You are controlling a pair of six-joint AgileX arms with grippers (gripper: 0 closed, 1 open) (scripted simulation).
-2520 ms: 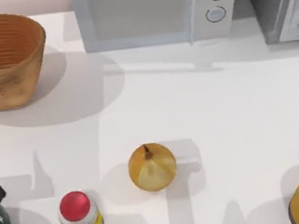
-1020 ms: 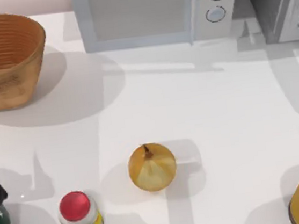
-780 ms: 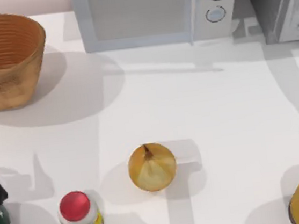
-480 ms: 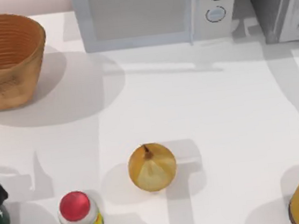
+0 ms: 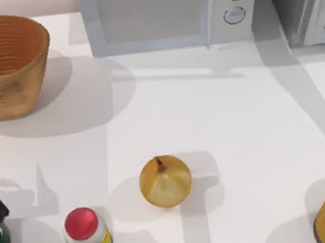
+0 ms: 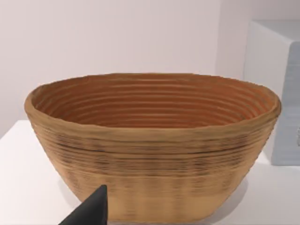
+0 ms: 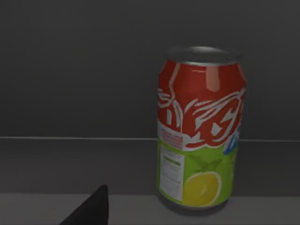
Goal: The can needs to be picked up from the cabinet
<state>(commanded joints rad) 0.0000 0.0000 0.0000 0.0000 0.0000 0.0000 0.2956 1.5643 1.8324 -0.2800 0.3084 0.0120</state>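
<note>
The approach step is in hand. In the right wrist view the can [image 7: 201, 126] is seen standing upright on a dark shelf inside the cabinet [image 7: 93, 70], with the dark back wall close behind it. One dark fingertip of the right gripper [image 7: 89, 208] is seen at the edge of that view; the can lies ahead of it and off to one side, well apart from it, so nothing is being held. Whether the right fingers are spread or pressed together cannot be told, since just the one tip is seen.

In the top view the cabinet's grey side [image 5: 302, 6] is seen at the table's far right corner.

The next move is judged to call for the right fingers to be spread, lined up so the can sits between them, and carried forward at mid-height of the can before being closed.

The left gripper [image 6: 89, 211] is parked facing the wicker basket [image 6: 154, 145]; its finger state cannot be told either.
</note>
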